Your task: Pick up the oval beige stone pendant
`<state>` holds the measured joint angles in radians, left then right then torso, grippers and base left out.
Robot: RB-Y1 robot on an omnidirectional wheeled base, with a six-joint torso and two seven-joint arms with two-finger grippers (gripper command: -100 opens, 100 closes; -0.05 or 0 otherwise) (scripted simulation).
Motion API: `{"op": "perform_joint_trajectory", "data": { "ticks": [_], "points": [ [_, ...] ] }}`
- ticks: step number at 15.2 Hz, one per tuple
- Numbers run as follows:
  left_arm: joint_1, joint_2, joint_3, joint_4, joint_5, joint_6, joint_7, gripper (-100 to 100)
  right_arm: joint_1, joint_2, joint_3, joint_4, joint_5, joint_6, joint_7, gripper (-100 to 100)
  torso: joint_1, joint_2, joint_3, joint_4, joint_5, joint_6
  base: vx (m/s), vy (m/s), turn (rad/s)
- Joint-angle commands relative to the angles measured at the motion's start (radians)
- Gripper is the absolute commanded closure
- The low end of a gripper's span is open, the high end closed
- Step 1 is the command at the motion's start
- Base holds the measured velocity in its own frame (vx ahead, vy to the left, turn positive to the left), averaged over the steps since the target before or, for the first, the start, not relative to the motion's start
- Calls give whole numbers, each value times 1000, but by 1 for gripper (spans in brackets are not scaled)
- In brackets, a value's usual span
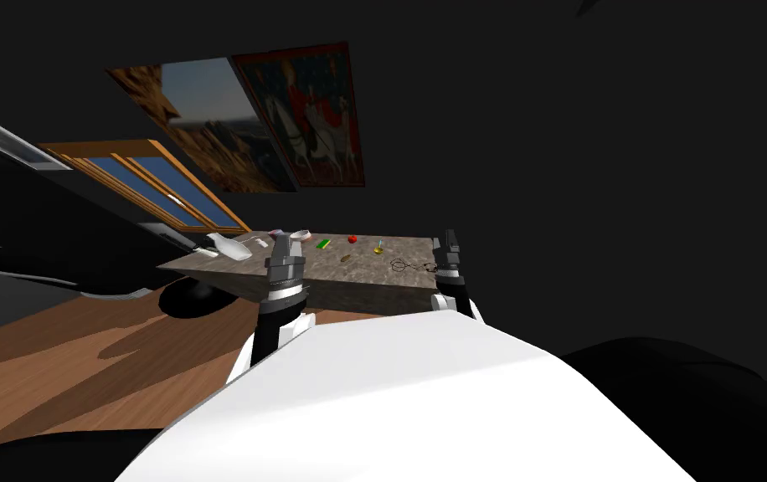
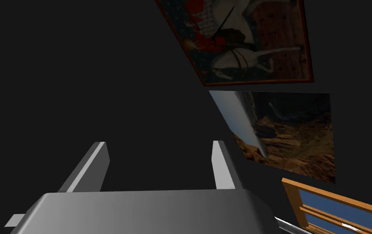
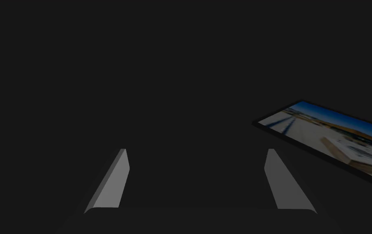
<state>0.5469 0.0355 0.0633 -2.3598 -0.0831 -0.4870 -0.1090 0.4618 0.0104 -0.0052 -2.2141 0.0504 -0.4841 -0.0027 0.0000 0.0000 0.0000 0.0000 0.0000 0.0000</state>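
The robot stood on a wooden floor (image 1: 80, 360), facing a low table (image 1: 365, 274) with a mottled grey stone top, well short of it. Both forearms were raised in front of its chest. The left gripper (image 1: 288, 244) and the right gripper (image 1: 450, 243) pointed up and forward, above the level of the tabletop rather than down at it. This looked like a carrying pose that kept the arms tucked and clear of the table's edge while the robot was out of reach.

In the left wrist view the two grey fingers (image 2: 96, 162) stood wide apart with nothing between them. The right hand's fingers (image 3: 114, 183) were spread just as wide and were also empty. Open jaws suited a grasp not yet begun.

Small things lay scattered flat on the table:
- A white bottle-like shape (image 1: 231, 247) lay on its side at the left end.
- A green piece (image 1: 321, 243), a red piece (image 1: 352, 238) and a yellow-green piece (image 1: 378, 248) lay further back.
- A small oval tan thing (image 1: 344, 259) lay nearer the front, about midway between the two grippers as the head saw them.
- A thin dark loop of cord (image 1: 403, 266) lay near the oval thing, on the right gripper's side.

The oval tan thing was probably the pendant, though it was too small to be sure. Whether the cord belonged to it could not be told either. It lay low and flat, so a gripper would probably have to tip downward and close narrowly over it once the robot had come closer.
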Motion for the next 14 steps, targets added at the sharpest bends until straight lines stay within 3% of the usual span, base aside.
{"op": "perform_joint_trajectory", "data": {
  "ticks": [1,6,14],
  "points": [
    [-18,39,6,21,8,35,16,-100,0,0,0,0,0,0,0,0,0,0,0,0,0,0,-68,21,-128],
    [-63,94,20,72,28,118,54,-100,0,0,0,0,0,0,0,0,4,8,5,2,1,0,-115,46,-154],
    [-130,153,41,149,57,249,111,-100,0,0,0,0,0,0,0,0,3,2,1,0,1,0,-36,32,-134]
  ]
}}
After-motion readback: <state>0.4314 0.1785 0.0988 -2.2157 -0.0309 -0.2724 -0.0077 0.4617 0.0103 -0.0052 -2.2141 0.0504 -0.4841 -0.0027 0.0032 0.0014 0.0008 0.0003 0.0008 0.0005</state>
